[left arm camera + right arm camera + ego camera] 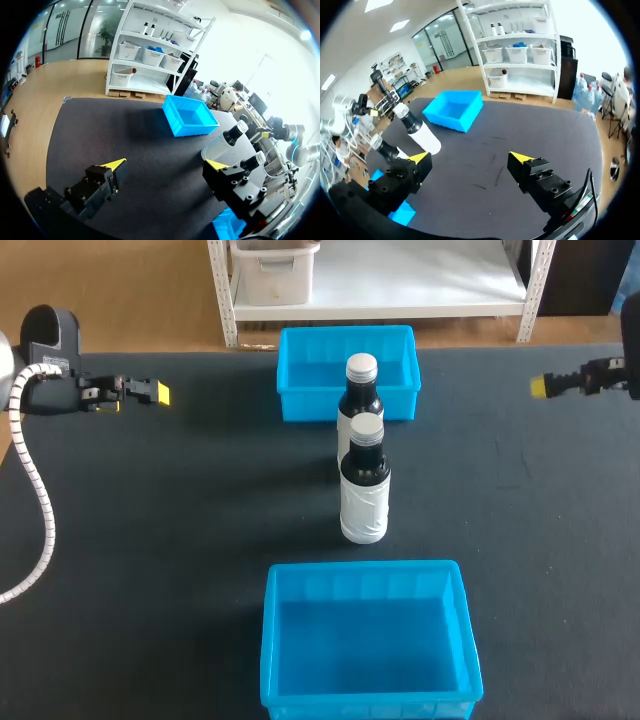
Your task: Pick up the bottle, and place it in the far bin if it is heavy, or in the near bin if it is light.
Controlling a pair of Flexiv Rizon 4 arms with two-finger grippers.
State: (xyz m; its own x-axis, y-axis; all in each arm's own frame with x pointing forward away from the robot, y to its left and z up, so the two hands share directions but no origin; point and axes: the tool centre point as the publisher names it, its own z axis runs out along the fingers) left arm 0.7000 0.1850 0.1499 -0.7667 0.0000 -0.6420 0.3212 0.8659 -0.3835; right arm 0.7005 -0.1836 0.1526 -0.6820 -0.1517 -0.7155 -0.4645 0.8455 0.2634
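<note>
Bottles (364,490) stand between left end effector (158,392) and right end effector (540,387), both open, empty.

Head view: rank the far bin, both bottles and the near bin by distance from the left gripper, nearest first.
From the left gripper:
1. far bin, at the table's back, level with the gripper.
2. rear bottle, just in front of that bin.
3. front bottle, mid-table.
4. near bin, at the front edge.

Two bottles stand on one counter (150,540): the near bottle (364,495) at centre, the far bottle (360,398) just above it. Two blue bins: the far bin (305,405) upper centre, the near bin (365,568) at the bottom. Two end effectors: left end effector (160,393), right end effector (540,387).
</note>
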